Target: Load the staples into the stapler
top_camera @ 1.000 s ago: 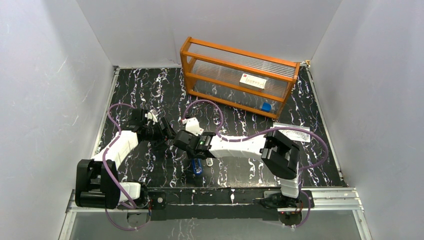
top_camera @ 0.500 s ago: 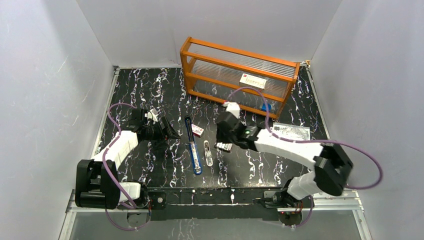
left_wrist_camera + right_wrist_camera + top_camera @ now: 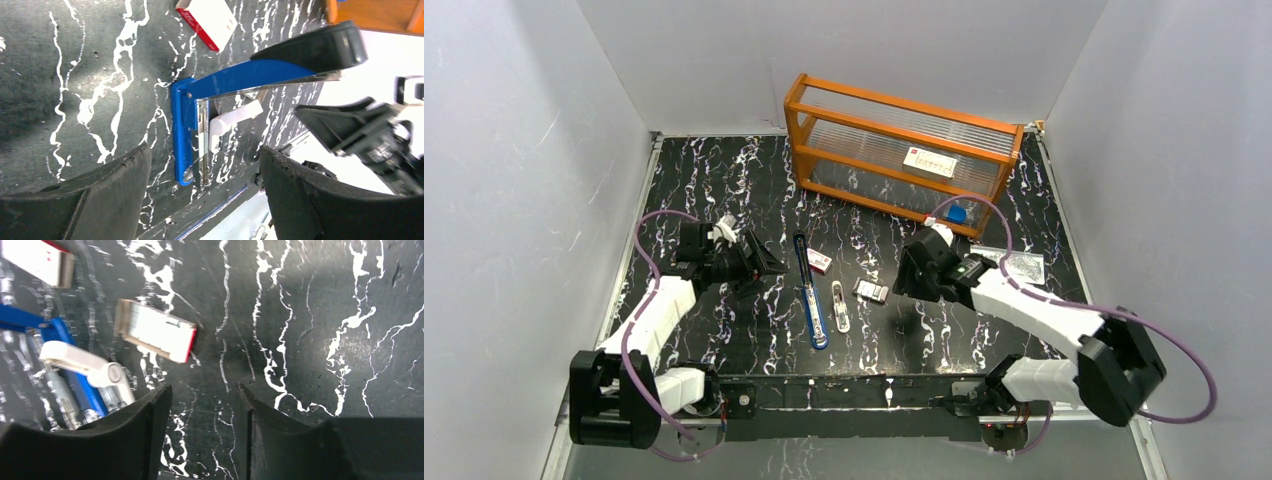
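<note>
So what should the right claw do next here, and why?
Probably lower the right claw onto the staples and close. The claw is open and empty, and the staples lie in a small open tray on the table near the stapler, which already lies open.

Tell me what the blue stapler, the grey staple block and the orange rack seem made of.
Slim blue stapler: glossy blue plastic shell, likely, with a shiny metal inner channel. Flat silvery-grey staple block: metal, fine ribbed sheen. Orange-framed rack: probably painted wood or plastic frame, clear ribbed panels.
</note>
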Controlling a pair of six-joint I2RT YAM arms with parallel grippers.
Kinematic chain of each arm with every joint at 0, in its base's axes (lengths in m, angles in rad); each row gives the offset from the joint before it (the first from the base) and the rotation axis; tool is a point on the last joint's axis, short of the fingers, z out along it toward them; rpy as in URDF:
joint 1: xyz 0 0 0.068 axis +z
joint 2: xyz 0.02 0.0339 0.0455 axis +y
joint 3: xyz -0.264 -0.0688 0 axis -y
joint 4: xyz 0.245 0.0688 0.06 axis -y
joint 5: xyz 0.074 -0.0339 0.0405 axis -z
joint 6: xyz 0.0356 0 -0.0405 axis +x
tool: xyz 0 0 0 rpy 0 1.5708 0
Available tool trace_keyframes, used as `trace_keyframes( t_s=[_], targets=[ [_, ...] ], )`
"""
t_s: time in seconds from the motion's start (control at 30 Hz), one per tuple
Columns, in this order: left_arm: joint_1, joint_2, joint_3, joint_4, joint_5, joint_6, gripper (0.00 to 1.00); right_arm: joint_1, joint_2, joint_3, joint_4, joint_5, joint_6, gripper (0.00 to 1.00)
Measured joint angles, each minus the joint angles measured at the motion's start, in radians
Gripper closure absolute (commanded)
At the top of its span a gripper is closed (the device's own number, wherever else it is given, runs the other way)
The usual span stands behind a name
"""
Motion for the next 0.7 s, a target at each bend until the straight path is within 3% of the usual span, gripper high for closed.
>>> trace_keyframes(
  t_s=[0.2, 0.43, 0.7],
  targets=[
    [-0.003, -0.057, -0.017, 0.011, 0.023, -0.046, 0.23, -0.028, 0.169, 0.046, -0.020, -0.107, -0.006, 0.58],
    [-0.005, -0.056, -0.019, 0.012, 0.026, -0.058, 0.23, -0.019, 0.223, 0.146, 0.042, -0.185, -0.020, 0.61],
    [-0.005, 0.017, -0.019, 0.012, 0.022, -0.026, 0.23, 0.014, 0.432, 0.294, 0.002, -0.161, -0.025, 0.65]
  ],
)
